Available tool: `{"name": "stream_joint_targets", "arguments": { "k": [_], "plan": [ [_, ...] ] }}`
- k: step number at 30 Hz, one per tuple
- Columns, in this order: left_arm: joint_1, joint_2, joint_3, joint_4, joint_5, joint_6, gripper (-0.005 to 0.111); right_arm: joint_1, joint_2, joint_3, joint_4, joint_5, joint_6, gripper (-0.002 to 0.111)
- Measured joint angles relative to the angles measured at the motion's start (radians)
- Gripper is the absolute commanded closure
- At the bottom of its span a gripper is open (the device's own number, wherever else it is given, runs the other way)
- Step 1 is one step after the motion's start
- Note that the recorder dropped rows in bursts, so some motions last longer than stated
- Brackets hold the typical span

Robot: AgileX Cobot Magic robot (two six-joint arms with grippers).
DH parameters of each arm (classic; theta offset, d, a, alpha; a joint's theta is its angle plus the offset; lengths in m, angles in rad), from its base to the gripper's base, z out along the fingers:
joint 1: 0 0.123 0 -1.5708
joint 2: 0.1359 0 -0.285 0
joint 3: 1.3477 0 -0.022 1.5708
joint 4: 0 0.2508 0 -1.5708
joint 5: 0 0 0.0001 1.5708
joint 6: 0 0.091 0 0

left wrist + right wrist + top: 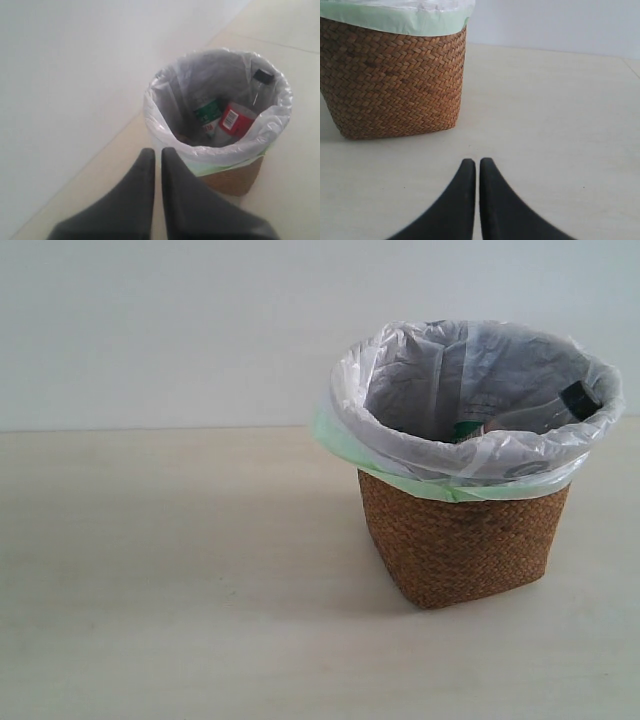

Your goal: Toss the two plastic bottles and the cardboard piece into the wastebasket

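Both bottles are sitting inside the basket (460, 540). The green bottle (207, 112) is lying low w/ its label showing. The red bottle (236, 118) is leaning just beside it, its cap (262, 76) resting high against the bag (400, 435), near the rim. The cardboard isn't showing clearly in any view. A dim patch low in the bag, in the left wrist view, might be it, but it's too murky to call. Nothing of the task is lying on the table (180, 580) in the exterior view.

L gripper (157, 152) is hanging above and just outside the rim, jaws pressed together and carrying nothing. R gripper (477, 162) is sitting low over the table, near the basket's side but apart from it, also closed up and empty.

Risks, as I'm judging them:
- The bag's fold is hanging loose over the rim. L gripper is close enough that a careless pull-away could be snagging the plastic and dragging the liner, maybe the basket too.
- The red bottle's cap is riding near rim level, so a jolt to the basket could be tipping that bottle out.
- R gripper is working at wicker height. A sideways sweep toward the basket could be shoving or toppling it, since it's prob. light.
- If the cardboard isn't actually in there, the job is looking done w/o being done.
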Motion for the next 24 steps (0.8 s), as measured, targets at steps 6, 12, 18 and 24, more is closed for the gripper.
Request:
{"name": "stream_joint_targets", "arguments": {
  "k": [6,12,18,24],
  "plan": [
    [0.000,-0.276,0.174,0.006,-0.157,-0.029,0.103,0.000,0.000,0.000,0.000,0.000,0.000,0.108],
    [0.000,-0.525,0.359,0.006,-0.302,-0.074,0.103,0.000,0.000,0.000,0.000,0.000,0.000,0.108],
    [0.000,-0.734,0.540,0.010,-0.386,-0.137,0.103,0.000,0.000,0.000,0.000,0.000,0.000,0.108],
    [0.000,-0.894,0.728,0.012,-0.416,-0.171,0.103,0.000,0.000,0.000,0.000,0.000,0.000,0.108]
  ]
}}
